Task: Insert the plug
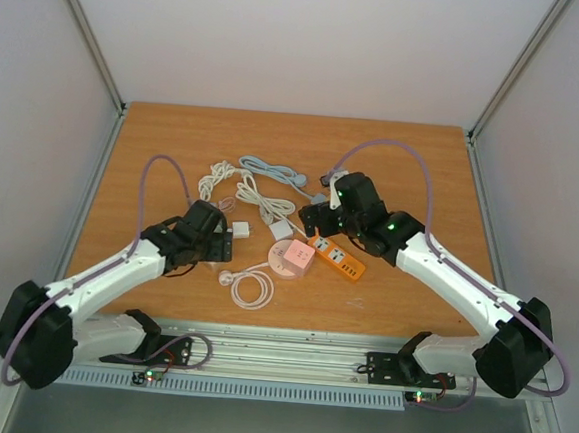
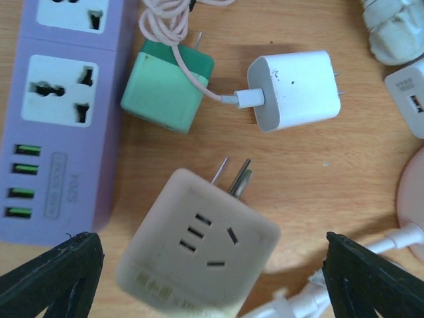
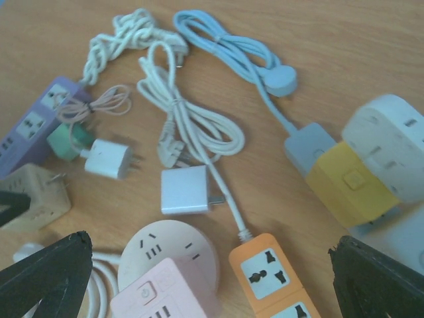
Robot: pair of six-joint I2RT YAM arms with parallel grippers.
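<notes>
Wooden table (image 1: 412, 186) carries a scatter of chargers, sockets and cords between the two arms.

Far left of the cluster: purple power strip (image 2: 59, 112), sockets facing up, green slots at its near end. Just beside it is a green cube charger (image 2: 169, 86) with a pink cord looped on top. That cord runs into a white charger (image 2: 295, 89) lying on its side, prongs pointing right.

Left end effector (image 2: 205, 271) hangs over this group, released, fingers spread wide. The beige cube plug (image 2: 199, 245) lies on the table between those fingers, touching neither. Its prongs point away, toward the gap between the green and white chargers. It is not inserted in any socket.

Centre: white flat adapter (image 3: 185, 190) with a bundled white cord (image 3: 192, 119) behind it. Nearer, a round pink socket (image 3: 169, 252) has a pink cube block (image 3: 165, 298) against its right side. A coiled white cable (image 1: 252, 289) sits nearest the arm bases.

Right of centre: orange power strip (image 3: 271, 271), its cord leading back. Right end effector (image 3: 209, 265) hovers above the pink socket and orange strip, released, holding nothing.

Further back: light blue cable (image 3: 232, 53), then a yellow block (image 3: 348, 182) pressed between a grey-blue one and a white rounded block (image 3: 391, 136).
</notes>
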